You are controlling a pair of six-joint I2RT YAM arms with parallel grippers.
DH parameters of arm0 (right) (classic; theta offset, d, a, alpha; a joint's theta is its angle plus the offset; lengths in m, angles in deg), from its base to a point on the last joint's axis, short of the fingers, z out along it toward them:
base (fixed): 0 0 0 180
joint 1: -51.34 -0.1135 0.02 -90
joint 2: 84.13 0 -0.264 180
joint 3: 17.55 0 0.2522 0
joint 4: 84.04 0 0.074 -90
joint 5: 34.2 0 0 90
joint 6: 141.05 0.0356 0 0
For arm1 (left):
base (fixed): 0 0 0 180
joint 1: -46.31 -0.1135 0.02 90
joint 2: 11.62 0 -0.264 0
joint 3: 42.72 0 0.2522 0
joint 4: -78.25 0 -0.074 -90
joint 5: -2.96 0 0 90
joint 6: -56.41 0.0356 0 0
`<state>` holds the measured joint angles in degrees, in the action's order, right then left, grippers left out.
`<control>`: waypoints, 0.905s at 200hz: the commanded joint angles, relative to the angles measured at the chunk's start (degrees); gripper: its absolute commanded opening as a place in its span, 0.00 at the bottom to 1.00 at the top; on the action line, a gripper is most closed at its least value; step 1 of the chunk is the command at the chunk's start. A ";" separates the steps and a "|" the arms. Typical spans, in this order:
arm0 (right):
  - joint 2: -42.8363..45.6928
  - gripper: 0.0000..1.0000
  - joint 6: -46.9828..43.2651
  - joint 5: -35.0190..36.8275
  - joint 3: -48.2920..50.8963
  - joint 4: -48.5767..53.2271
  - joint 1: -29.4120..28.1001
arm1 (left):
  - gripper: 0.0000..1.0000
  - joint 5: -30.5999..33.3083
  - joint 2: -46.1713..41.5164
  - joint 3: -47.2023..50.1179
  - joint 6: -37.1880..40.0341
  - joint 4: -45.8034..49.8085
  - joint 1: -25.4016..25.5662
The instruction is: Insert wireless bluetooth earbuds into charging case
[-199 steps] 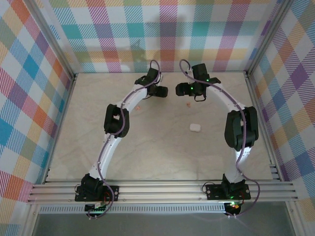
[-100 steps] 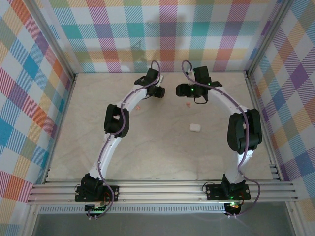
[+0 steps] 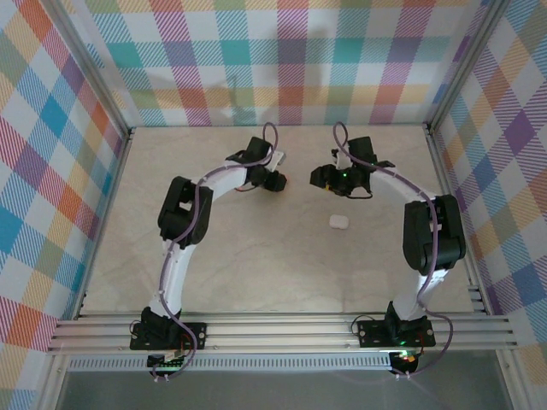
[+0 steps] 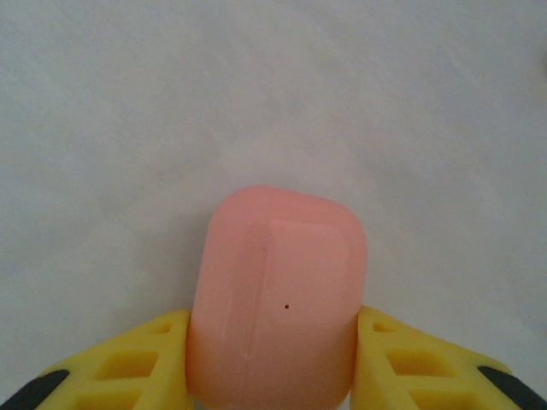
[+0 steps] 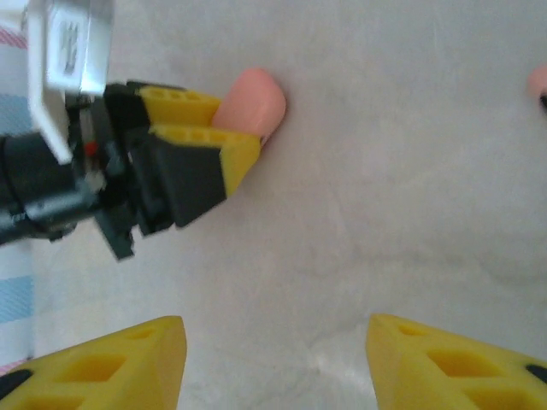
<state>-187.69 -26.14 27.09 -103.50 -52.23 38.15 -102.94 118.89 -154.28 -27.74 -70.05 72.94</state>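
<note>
You have two arms at the bench [image 3: 256, 265]: one left arm [image 3: 184, 213] and one right arm [image 3: 432, 231]. That gives two grippers, the left gripper [image 4: 273, 342] and the right gripper [image 5: 273, 350]. You can count two cases: one white case [image 3: 339, 221] and one pink case [image 4: 278, 299]. One small pink bit [image 5: 538, 83] lies too close to the frame edge to identify.

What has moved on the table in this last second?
Both grippers drew back toward the near side of the table: the left gripper shut on the pink case, the right gripper open. The left elbow swung outward. The white case stayed put.
</note>
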 commanded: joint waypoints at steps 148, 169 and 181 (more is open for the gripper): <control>17.35 0.56 -1.77 -19.19 5.64 16.55 -6.69 | 0.18 -7.26 -44.34 36.93 13.93 -10.07 13.10; 18.75 0.56 -1.37 -19.49 5.48 16.49 -7.71 | 0.18 -7.47 -46.19 36.89 13.67 -10.49 14.04; 19.27 0.56 -1.57 -19.25 5.56 16.67 -7.83 | 0.18 -7.57 -46.71 36.81 13.75 -10.62 14.29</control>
<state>-170.93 -27.74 9.84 -98.47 -36.91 31.20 -110.52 74.59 -118.02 -15.37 -80.67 86.38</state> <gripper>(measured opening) 0.559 0.381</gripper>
